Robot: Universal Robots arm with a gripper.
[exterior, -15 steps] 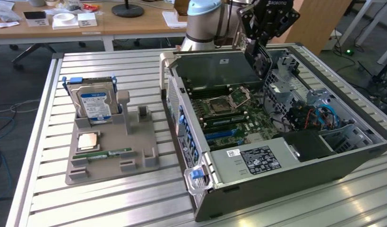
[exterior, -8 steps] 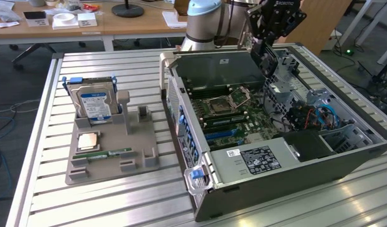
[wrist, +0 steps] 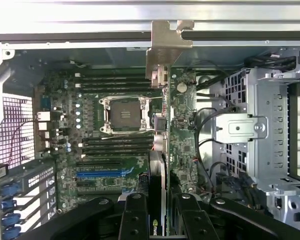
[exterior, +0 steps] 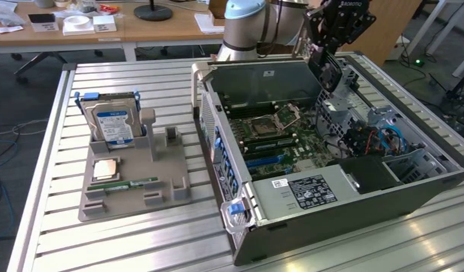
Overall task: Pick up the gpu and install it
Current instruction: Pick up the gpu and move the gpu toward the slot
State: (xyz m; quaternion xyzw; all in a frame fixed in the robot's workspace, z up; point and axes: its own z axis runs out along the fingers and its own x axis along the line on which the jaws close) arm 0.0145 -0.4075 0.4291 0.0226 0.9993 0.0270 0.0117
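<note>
So, quite a bit is hidden here. In the wrist view the gpu (wrist: pixel 160 170), a thin flat card with a green board, a dark face and a silver metal end bracket, is seen almost edge-on, so its faces can hardly be made out. Its near end is cut off at the picture's edge, between the fingers (wrist: pixel 135 217) of the black gripper (wrist: pixel 162 217). The jaws are clamped on the gpu, one finger pressed against each face.

In the exterior view the gripper (exterior: pixel 324 55) is found over the far end of the open grey computer case (exterior: pixel 353 209). The gpu (exterior: pixel 331 76) hangs below it, where finger and card are hard to tell apart. Whether the card touches anything inside can't be told.

The card's long axis runs crosswise to the way the gripper points, roughly level above the green motherboard (wrist: pixel 65 165), with the bracket at the far end. The long blue slot (wrist: pixel 102 175) is seen near the card but apart from it.

At the exterior view's left, a silver hard drive with a blue-white label (exterior: pixel 114 124) is stood upright in a grey plastic holder (exterior: pixel 133 195), well apart from the case.
</note>
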